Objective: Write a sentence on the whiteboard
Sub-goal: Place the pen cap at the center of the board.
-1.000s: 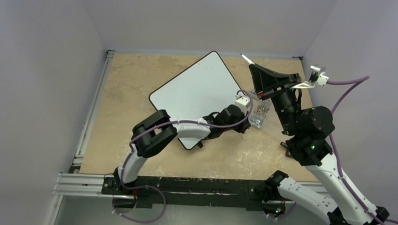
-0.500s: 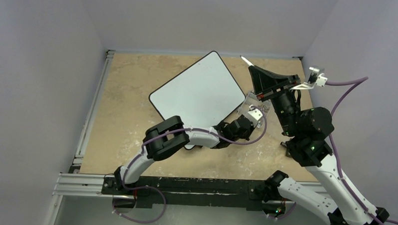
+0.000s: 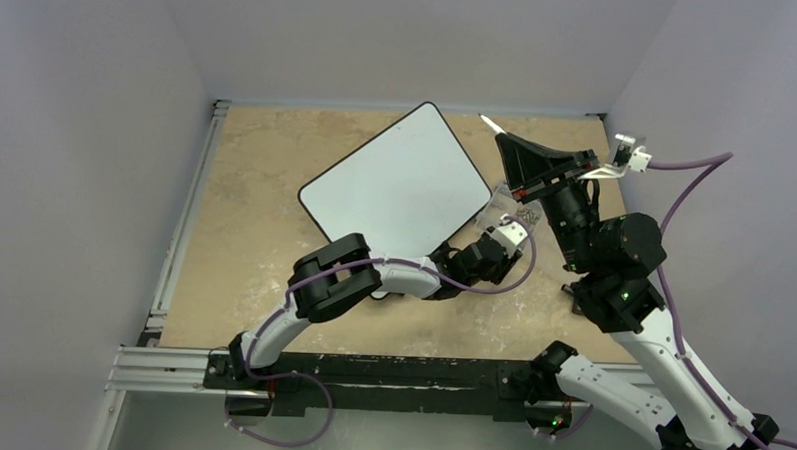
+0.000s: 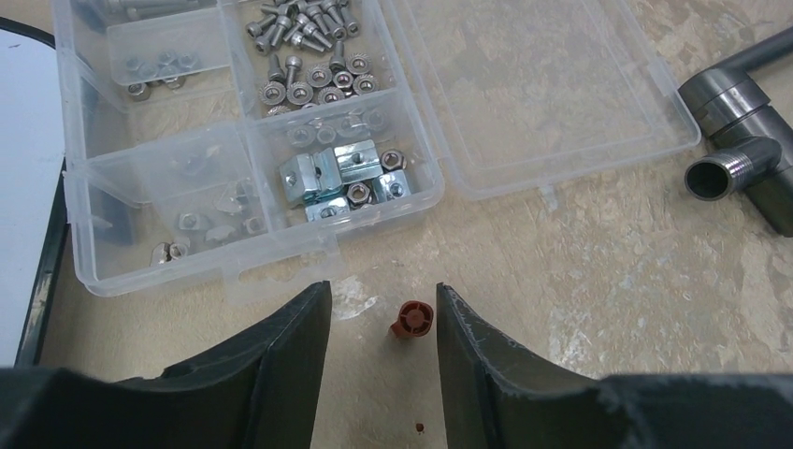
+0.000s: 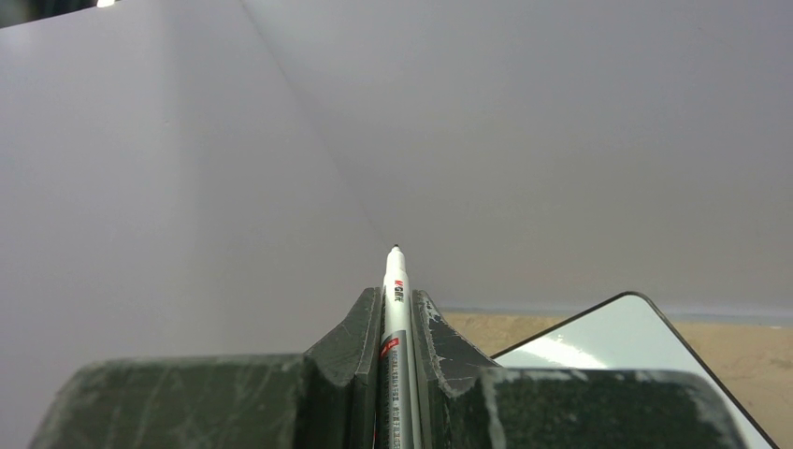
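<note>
Beige marbled table [image 3: 245, 210] fills the cell between plain grey walls. Low over it, the left gripper [image 4: 382, 323] has its jaws partly parted. A small reddish-brown marker cap [image 4: 412, 319] lies on the table between them, close to one finger and clear of the other, so nothing is gripped. Just beyond the fingertips sits a clear plastic compartment box [image 4: 234, 277] of screws, nuts and metal blocks. Its lid [image 4: 542, 94] is folded open flat, and a grey pipe fitting [image 4: 739, 122] lies near the lid. The right gripper [image 5: 396, 313] is raised toward the table's far right corner, jaws clamped tight on a slim red-and-white marker pen [image 5: 395, 281] whose bare tip points up at the back wall. The large flat white whiteboard [image 3: 396, 185] with its thin black rim lies turned diagonally in the far middle of the table. One of its corners is at the far edge and its right corner is just beside the box.

By my reading the task is barely started. The marker pen is uncapped and in hand, yet no sentence shows on the whiteboard, so all the writing is left. The tip is also well apart from the surface.

Against a second ago, the left gripper has come down slightly near the board's right corner. Its jaws, then closed, have come apart around the cap. The right arm and the whiteboard are all but unchanged.
</note>
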Robot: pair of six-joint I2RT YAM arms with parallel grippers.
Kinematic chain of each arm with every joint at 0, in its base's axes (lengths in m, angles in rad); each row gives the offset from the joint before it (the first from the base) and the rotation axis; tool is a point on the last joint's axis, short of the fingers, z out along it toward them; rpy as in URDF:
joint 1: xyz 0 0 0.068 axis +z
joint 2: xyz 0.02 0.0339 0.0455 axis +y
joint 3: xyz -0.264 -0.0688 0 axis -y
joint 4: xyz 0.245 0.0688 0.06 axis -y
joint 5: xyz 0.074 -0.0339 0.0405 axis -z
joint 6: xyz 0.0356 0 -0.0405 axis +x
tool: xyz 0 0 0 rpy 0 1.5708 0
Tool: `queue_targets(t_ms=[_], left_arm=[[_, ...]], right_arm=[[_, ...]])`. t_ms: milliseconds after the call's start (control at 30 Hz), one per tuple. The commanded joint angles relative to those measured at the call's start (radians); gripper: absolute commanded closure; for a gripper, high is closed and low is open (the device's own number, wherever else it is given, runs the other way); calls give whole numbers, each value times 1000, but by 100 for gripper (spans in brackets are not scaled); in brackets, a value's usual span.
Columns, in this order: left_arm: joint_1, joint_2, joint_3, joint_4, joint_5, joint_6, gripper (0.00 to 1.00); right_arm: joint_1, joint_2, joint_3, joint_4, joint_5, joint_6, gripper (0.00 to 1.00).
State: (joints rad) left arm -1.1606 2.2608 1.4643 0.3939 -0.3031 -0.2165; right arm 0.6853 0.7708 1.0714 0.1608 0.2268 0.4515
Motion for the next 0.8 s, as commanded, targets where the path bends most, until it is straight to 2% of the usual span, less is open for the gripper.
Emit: queue_targets(t_ms=[0,167,300,467,567,700,767], left_arm=[[4,-120,-4,11,-27,-5,53],[5,-311,-57,-84,21,-12,40],[7,-453,-101,-164,60,3,34],[28,-593,-73,-426,54,10,31],[87,-689,-98,-536,131,-1,31],[229,-890,-205,-619,269,-66,31],[290,-1015,-242,-681,254,-42,30]], right_arm=[[1,-12,27,-5,18,-5,100],[2,-6,55,-12,16,-18,100],[2,-6,68,-11,16,-25,100],[1,2,81,-19,6,-28,100],[0,6,82,-26,2,-27,100],[2,20,91,-69,-26,-43,100],[1,22,81,-78,-31,-48,100]])
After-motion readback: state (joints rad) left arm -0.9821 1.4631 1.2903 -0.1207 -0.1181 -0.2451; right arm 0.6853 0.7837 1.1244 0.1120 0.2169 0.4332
